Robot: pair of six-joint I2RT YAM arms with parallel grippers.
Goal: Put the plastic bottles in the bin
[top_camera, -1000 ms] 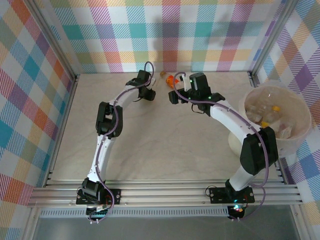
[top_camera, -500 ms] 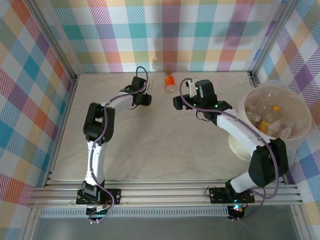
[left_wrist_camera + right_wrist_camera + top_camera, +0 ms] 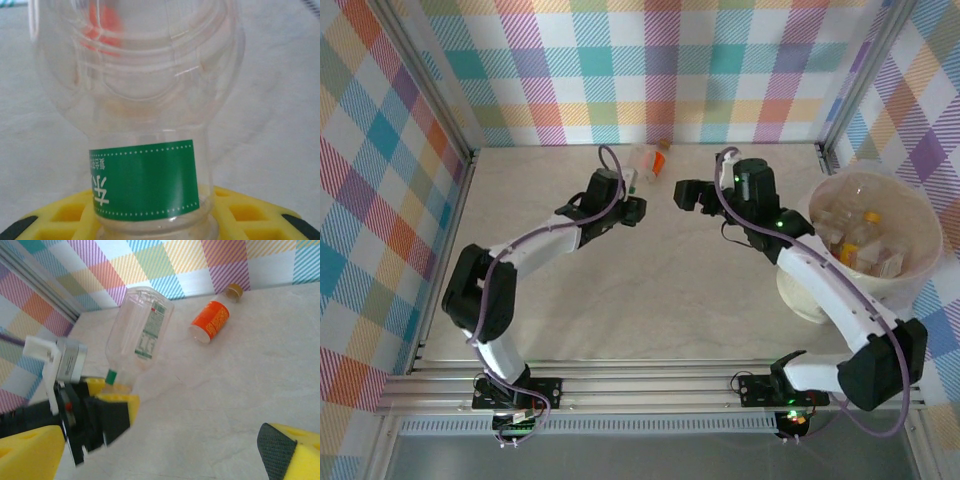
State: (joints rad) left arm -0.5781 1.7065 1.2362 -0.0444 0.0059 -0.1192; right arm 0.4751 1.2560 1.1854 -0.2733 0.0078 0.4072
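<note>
Clear bottle (image 3: 142,332) is clamped by its neck in the left claw (image 3: 116,390); near the bottle, the right claw (image 3: 683,193) is held wide open, empty.

Bright, even light is flooding the top view and leaving only faint, soft shadows on the table (image 3: 650,290), while in the left wrist view the close bottle (image 3: 140,90) is blurring and catching thin glints at upper centre.

The white, black-jointed left arm (image 3: 535,243) and right arm (image 3: 830,295) carried looping purple cables (image 3: 602,152); their gridded yellow fingers (image 3: 30,452), seemingly foam, had rounded black tips.
</note>
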